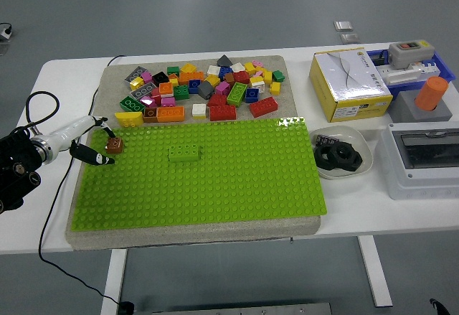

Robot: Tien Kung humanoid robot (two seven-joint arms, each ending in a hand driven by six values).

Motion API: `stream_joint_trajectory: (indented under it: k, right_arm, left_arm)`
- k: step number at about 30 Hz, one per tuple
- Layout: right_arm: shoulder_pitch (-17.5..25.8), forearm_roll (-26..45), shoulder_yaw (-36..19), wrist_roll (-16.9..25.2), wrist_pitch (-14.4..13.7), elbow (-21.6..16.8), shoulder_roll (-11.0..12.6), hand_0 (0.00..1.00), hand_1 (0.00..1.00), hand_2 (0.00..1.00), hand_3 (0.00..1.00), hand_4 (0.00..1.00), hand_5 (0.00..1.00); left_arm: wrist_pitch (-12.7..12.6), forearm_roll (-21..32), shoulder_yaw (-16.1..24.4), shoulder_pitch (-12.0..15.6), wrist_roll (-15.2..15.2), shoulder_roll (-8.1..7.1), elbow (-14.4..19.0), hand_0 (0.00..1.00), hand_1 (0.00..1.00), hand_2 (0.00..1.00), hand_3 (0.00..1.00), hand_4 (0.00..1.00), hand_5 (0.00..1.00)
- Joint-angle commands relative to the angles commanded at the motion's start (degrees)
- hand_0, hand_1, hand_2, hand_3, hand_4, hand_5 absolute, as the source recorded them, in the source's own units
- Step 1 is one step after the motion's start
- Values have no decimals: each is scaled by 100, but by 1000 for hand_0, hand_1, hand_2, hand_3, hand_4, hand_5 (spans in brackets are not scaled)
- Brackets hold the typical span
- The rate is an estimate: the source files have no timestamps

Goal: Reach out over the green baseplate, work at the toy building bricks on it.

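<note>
The green baseplate lies on a grey mat in the middle of the table. A small brown brick sits at its far left corner. A green brick is stuck on the plate further right. My left hand comes in from the left edge and is open. One white finger points above the brown brick and one black finger lies below it. Neither finger closes on the brick. My right arm is out of view except for its tip at the bottom right corner.
A pile of several loose coloured bricks lies on the mat behind the baseplate. To the right stand a yellow and white box, a white dish with black parts and a grey electrical box. A black cable runs along the table's left side.
</note>
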State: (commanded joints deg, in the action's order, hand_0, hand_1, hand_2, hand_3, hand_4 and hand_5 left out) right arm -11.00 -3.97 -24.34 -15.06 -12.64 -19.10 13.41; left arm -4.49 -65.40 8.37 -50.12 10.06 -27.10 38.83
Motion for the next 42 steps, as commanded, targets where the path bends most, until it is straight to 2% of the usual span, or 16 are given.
stream_joint_trajectory:
  k: [7,14,24,34,42]
  right_arm:
    - [-9,22,20,14,-1,-1,11,679,667,708,785,895,952]
    - [-1,20,27,24,-1,4,16,680,667,707,785,895,953]
    - [-14,16,33,35,-2,5,0,678,665,706,783,896,954]
    - [-23,33,52,54,0,7,-7,679,666,707,783,896,954]
    - [-39,21,55,58,-2,4,-27,679,666,707,784,897,952]
  left_arm:
    - [164,392,-7,-76,-18,-57,105,998,998,976,569,870,2]
    - [251,548,-81,-108,-72,-72,114,998,998,966,576,870,2]
    - [173,645,-87,-96,-18,20,1,998,998,964,583,871,2]
    - [130,674,-37,-100,15,50,-40,991,998,961,588,854,2]
    - [116,804,-135,-84,36,119,-232,990,998,959,586,852,2]
